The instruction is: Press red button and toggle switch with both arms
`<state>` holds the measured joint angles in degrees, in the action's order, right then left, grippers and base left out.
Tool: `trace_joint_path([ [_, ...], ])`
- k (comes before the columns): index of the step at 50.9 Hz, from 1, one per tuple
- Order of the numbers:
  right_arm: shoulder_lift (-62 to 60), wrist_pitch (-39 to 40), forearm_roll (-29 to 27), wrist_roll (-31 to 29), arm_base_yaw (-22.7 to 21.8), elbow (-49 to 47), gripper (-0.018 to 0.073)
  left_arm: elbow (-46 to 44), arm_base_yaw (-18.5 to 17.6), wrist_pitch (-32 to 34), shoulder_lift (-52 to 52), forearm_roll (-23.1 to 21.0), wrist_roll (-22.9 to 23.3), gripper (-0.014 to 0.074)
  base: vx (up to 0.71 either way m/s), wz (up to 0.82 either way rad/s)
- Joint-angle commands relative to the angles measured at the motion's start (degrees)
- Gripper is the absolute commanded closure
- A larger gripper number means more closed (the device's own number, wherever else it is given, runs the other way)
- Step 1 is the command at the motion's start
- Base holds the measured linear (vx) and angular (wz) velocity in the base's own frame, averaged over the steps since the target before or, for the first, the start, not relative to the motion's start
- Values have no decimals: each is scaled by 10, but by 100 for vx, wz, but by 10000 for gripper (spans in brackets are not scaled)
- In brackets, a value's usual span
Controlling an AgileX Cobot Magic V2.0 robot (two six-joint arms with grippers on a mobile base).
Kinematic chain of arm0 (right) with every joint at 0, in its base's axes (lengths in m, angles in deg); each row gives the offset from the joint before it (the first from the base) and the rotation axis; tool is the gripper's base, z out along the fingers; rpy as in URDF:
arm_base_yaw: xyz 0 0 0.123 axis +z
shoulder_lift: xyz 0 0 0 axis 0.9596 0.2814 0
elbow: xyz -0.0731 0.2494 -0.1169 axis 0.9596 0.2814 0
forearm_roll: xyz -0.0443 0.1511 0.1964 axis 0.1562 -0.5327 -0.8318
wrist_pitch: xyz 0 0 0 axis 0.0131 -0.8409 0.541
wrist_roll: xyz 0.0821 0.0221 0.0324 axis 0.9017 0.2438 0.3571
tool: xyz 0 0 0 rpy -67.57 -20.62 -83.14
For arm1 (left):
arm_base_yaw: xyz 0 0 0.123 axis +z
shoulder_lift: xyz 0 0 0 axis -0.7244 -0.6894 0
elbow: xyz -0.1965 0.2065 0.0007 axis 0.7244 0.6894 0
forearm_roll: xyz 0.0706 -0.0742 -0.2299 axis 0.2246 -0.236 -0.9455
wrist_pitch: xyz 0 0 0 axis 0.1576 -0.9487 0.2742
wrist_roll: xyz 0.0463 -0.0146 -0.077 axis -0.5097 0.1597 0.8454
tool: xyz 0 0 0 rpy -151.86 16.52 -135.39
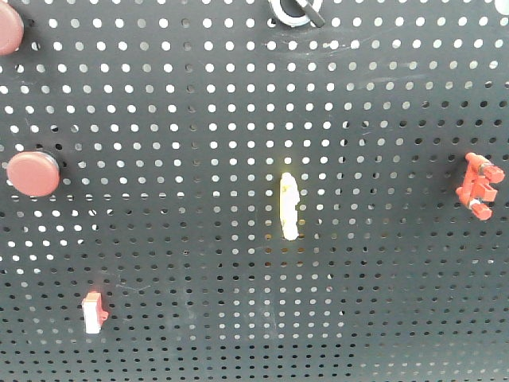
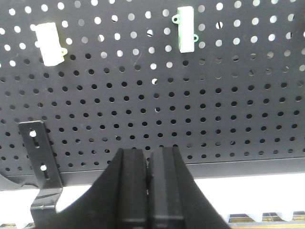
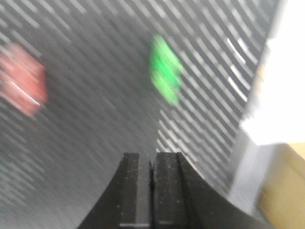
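1. Black perforated pegboard fills every view; no counter is seen, only a pale strip below the board's lower edge in the left wrist view.
2. Left hand is seen with its fingers pressed together, nothing between them, held off the board near its lower edge. A white block is noted up and to the left of it, a pale green block above it and slightly right, a black bracket just beside it on the left.
3. Right hand is likewise closed on nothing. Its view is smeared by motion; a red blur and a green blur are made out ahead of it on the board, and neither can be identified.
4. Red button is seen in the front view only, a round cap facing straight out of the board, untouched. A second red cap is cut by the upper left corner.
5. Toggle switch is cropped by the top edge of the front view: white ring, black lever slanting down and to the right, its long axis on that diagonal.
6. Progress, as judged: neither control is contacted and neither hand appears in the front view. Both the press and the toggle seem left to do.
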<state>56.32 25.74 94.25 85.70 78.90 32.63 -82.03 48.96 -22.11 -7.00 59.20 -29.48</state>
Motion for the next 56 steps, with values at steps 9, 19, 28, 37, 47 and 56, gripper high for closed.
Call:
trace_joint_path([
  [9,-4,102,0,-17,-28,55,562,20,1,49,10,0,5,594,0,0],
  [19,-66,364,-13,-17,-37,259,562,20,1,49,10,0,5,594,0,0],
  [28,-111,489,-33,-7,-38,411,562,20,1,49,10,0,5,594,0,0],
  [37,-197,549,-98,-12,-38,526,562,20,1,49,10,0,5,594,0,0],
  [47,-254,533,-115,-17,-34,565,562,20,1,47,9,-1,5,594,0,0],
  [56,-260,544,-115,-42,-33,565,562,19,1,45,9,-1,5,594,0,1],
])
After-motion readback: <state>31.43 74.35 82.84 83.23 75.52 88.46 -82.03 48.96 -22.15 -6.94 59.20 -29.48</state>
